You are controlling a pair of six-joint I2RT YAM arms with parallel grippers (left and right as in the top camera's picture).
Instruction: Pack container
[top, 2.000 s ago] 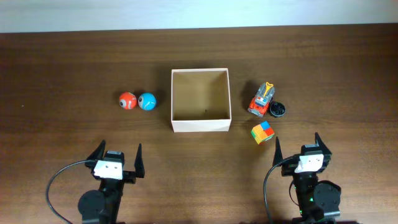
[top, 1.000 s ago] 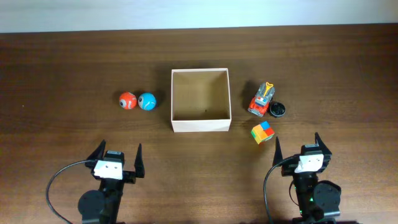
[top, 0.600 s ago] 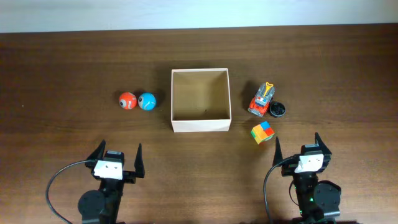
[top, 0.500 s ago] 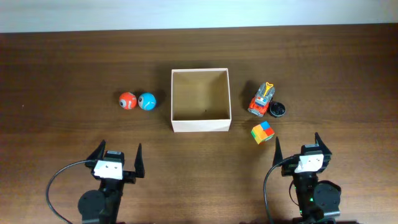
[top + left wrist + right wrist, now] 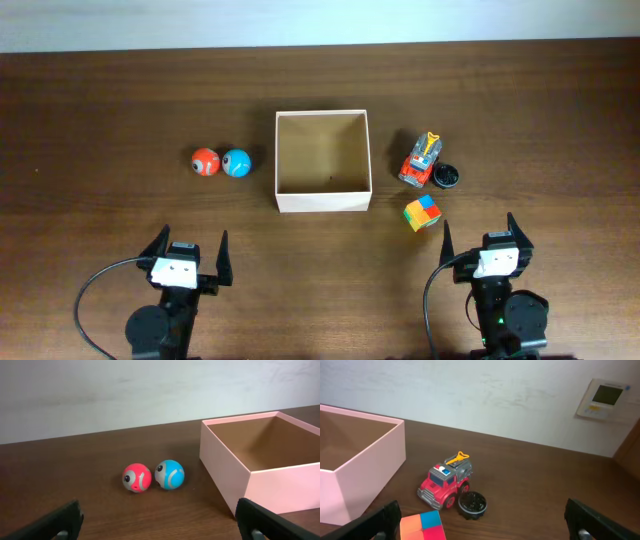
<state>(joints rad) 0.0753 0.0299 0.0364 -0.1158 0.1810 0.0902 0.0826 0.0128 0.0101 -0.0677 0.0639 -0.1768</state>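
Cardboard container [image 5: 323, 203], square, open top, white walls, tan inside, sits flat at table [image 5: 100, 100] centre in the overhead view; nothing visible in it apart from a tiny dark speck on the floor. Left wrist view shows its near corner and left wall [image 5: 217, 467] at 3 o'clock; right wrist view shows its right wall [image 5: 367, 480] at 9 o'clock. At 9 o'clock of the container, apart from it: blue ball [image 5: 237, 162] [image 5: 169, 474] closer to the wall, red ball [image 5: 205, 161] [image 5: 136, 478] just beyond, the two touching or nearly touching, both with grey markings. At 3 o'clock of the container: red toy truck [image 5: 421, 160] [image 5: 445, 486] with a yellow part on top, upright on its wheels. Black round cap [image 5: 446, 176] [image 5: 472, 503] just beside the truck at its 4 o'clock, contact unclear. Multicolour cube [image 5: 422, 213] [image 5: 422, 527] at 4 o'clock of the container, near its front right corner, not touching. My left gripper [image 5: 193, 236] is at 7 o'clock of the container, well apart, fingers [image 5: 60, 520] spread wide, nothing between them. My right gripper [image 5: 478, 224] is at 5 o'clock, fingers [image 5: 600, 520] also spread wide and empty, the cube just ahead at its 11 o'clock. Pale wall behind the table, with a small wall panel [image 5: 605, 399] at 1 o'clock in the right wrist view.
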